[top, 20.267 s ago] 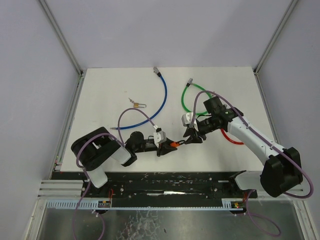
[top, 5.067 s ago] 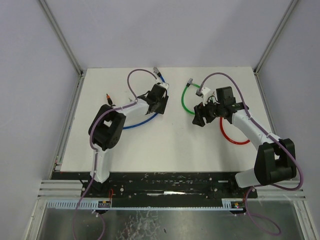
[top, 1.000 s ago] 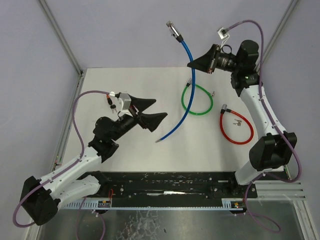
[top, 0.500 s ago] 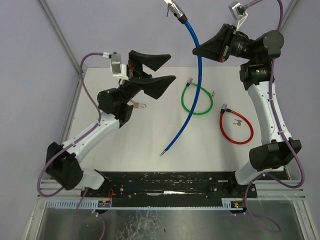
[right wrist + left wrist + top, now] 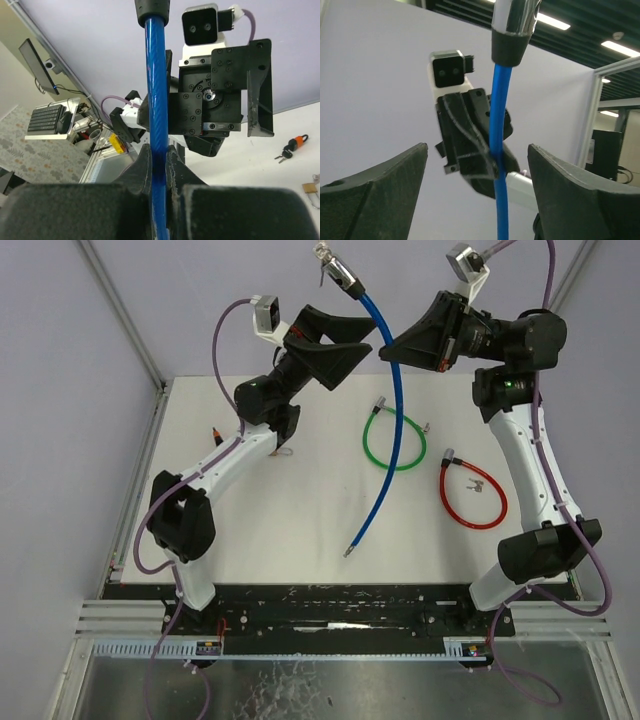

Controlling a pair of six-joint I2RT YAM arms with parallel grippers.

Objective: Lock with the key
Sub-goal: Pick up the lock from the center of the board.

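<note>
1. Top external view, far left: the orange-tagged key [image 5: 215, 432] lies on the table [image 5: 250, 530] near its left edge, beside the left arm.
2. Padlock [image 5: 308, 188]: on the table, apart from the key. I cannot tell how its shackle stands.
3. Left pincer [image 5: 368, 338]: raised high over the far side of the table, fingers spread wide, gripping nothing. In its wrist view the blue cable [image 5: 397, 430] hangs in the gap, touching neither finger.
4. Blue cable: metal end up, free end hanging low over the middle of the table. I cannot tell whether it touches.
5. Right pincer [image 5: 385, 348]: raised, facing the left one, pressed together on the blue cable just below its metal end.
6. Green cable [image 5: 366, 442]: looped flat on the table.
7. Red cable [image 5: 480, 527]: looped flat, farthest right, small metal pieces [image 5: 480, 486] inside the loop.
</note>
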